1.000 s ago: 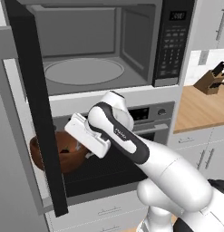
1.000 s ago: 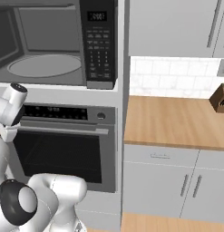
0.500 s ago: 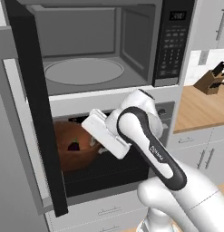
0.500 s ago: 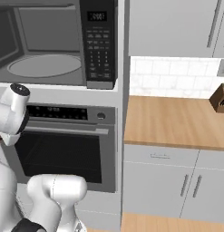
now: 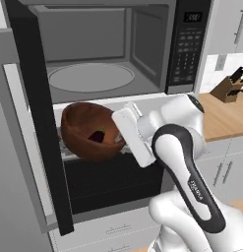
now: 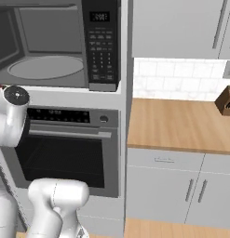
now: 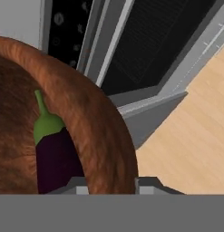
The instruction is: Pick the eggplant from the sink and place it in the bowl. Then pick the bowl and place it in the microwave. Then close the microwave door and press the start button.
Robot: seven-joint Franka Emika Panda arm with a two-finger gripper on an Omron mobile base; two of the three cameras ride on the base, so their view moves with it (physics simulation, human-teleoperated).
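Carrying the wooden bowl [image 5: 91,130] by its rim, the gripper [image 5: 124,129] holds it left of itself, below the open microwave [image 5: 108,49] and before the oven [image 5: 113,177]; rigid and smooth, it could tip. From the hand camera, the fingertips [image 7: 81,186] pinch the rim, the eggplant [image 7: 52,152] loose just inside; the oven front [image 5: 37,113] stands beside the bowl.

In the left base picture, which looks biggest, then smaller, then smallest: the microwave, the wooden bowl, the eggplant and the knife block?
1. the microwave
2. the bowl
3. the knife block, though it stands farther from the camera, so its true size against the bowl is unsure
4. the eggplant
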